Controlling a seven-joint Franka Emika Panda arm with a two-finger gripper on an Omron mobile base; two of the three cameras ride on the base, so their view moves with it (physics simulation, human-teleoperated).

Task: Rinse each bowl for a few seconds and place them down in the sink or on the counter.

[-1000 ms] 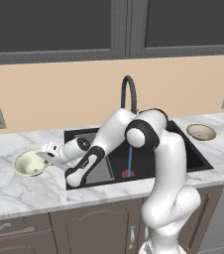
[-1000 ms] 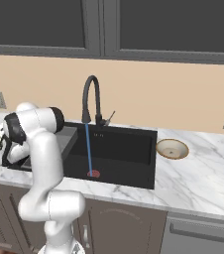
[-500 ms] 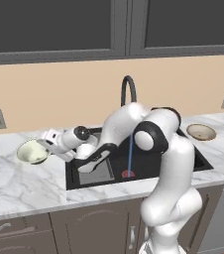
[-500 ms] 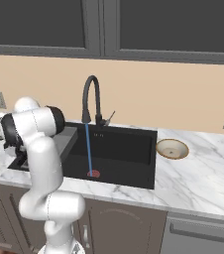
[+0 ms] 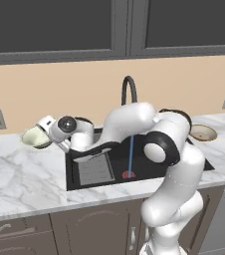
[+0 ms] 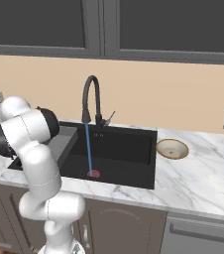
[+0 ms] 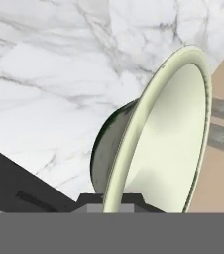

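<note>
Holding the cream-green bowl [image 5: 35, 136] by its rim, my claw [image 5: 49, 130] was clenched tight on it, out over the counter [image 5: 20, 174] to the left of the sink [image 5: 84, 185]. In the hand view the bowl [image 7: 153, 144] sat edge-on, tipped way up on its side, the rim pinched right at the fingers, with white marble [image 7: 44, 89] under it and the black sink edge in the near corner.

So the thing that mattered, as I saw it: the water stream [image 5: 130, 155] off the faucet [image 5: 128, 89] was well off to my right, dropping onto the red drain [image 5: 128, 175]. The bowl was on the far side of my hand from it, so the whole lot had to swing right over the basin to get under the stream.

Contents-wise, the bowl looked empty. The sink had just the grey rack [image 5: 95, 169] in its left half. The other bowl [image 6: 172, 148], the shallow beige one, sat on the counter just right of the sink, also empty, nowhere near my claw.
</note>
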